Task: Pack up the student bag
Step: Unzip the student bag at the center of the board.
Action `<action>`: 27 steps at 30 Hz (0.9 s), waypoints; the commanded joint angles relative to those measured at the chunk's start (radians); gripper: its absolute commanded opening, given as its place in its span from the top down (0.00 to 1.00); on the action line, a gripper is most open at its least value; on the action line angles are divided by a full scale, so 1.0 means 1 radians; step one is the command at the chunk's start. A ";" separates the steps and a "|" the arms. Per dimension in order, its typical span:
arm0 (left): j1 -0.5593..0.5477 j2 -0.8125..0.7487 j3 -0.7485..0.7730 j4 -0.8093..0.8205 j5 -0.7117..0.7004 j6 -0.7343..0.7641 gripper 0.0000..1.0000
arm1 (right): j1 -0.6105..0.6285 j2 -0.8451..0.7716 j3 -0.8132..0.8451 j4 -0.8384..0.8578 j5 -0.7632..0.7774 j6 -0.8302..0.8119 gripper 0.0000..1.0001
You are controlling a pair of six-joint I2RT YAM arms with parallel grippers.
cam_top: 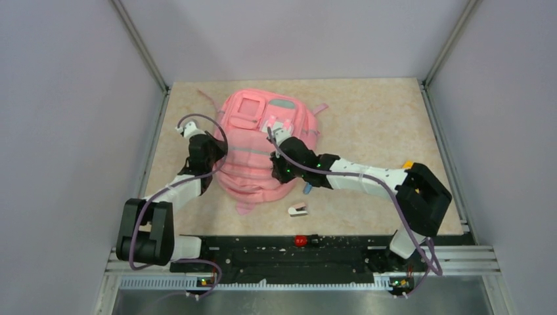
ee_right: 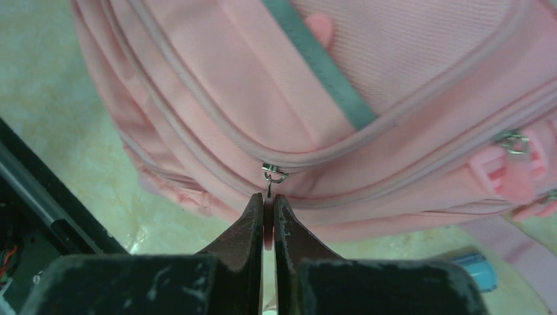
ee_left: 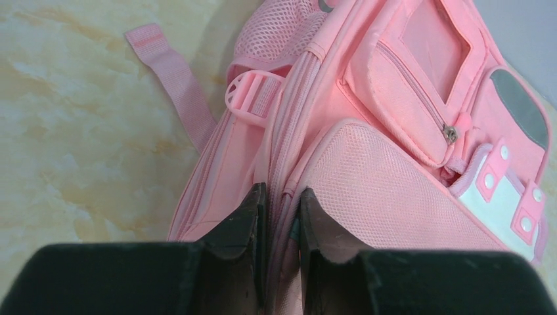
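You see a pale, marbled beige tabletop [cam_top: 374, 118] filling the middle of the top view. The student bag [cam_top: 263, 144] lies flat on it, left of centre, with one loose pink strap [ee_left: 172, 82] spread on the bare surface at the bag's upper left. Just below the bag's lower right edge lie a small blue object [cam_top: 307, 189] and, nearer the bottom, a small white object [cam_top: 297, 210]. A yellow piece [cam_top: 408, 163] shows at the right edge, mostly hidden.

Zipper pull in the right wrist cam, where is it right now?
Right wrist view, centre: the zipper pull sits on a side zip of the student bag, its tab pinched in the right claw, well above the table.
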 commanded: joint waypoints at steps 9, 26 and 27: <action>-0.132 -0.060 -0.025 0.146 -0.369 -0.069 1.00 | 0.113 0.225 0.292 0.023 0.005 -0.015 1.00; -0.374 -0.159 -0.190 0.223 -0.358 -0.156 1.00 | -0.170 0.345 0.307 0.103 -0.015 -0.054 1.00; -0.391 -0.150 -0.182 0.223 -0.353 -0.166 1.00 | -0.189 0.344 0.310 0.093 -0.016 -0.063 1.00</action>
